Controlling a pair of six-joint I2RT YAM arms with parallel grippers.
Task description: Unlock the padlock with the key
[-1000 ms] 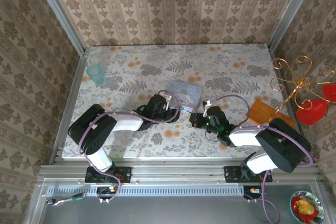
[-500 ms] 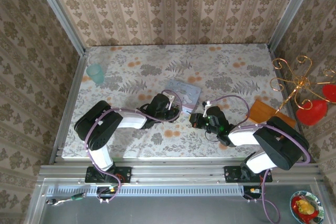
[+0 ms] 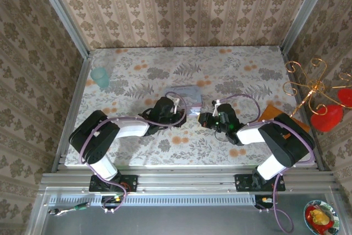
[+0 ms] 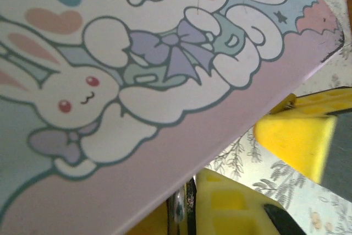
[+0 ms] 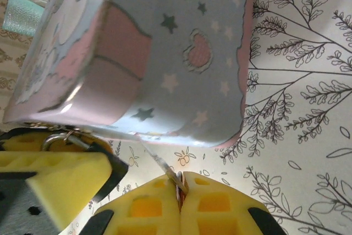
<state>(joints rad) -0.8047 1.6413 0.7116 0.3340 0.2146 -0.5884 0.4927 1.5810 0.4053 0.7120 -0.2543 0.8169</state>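
The padlock point(image 4: 181, 212), a thin dark and silvery metal piece, sits pinched between the yellow fingers of my left gripper point(image 4: 187, 205), which is shut on it just under the edge of the pale blue cartoon tin point(image 4: 137, 53). In the right wrist view its silvery shackle loop point(image 5: 54, 138) shows beside the left gripper's finger. My right gripper point(image 5: 179, 184) is shut on the key point(image 5: 157, 160), whose thin blade slants up-left toward the tin's lower edge and the padlock. From above, the left gripper point(image 3: 180, 115) and right gripper point(image 3: 202, 119) face each other below the tin point(image 3: 186, 94).
A teal cup point(image 3: 100, 77) stands at the far left of the floral table point(image 3: 137, 147). A brown board point(image 3: 272, 116) lies at the right edge, and a gold wire stand with red pieces point(image 3: 324, 100) rises beyond it.
The left gripper's jaws have closed onto the padlock. The tin has shifted a little left. The right gripper with the key has moved slightly up toward the tin.
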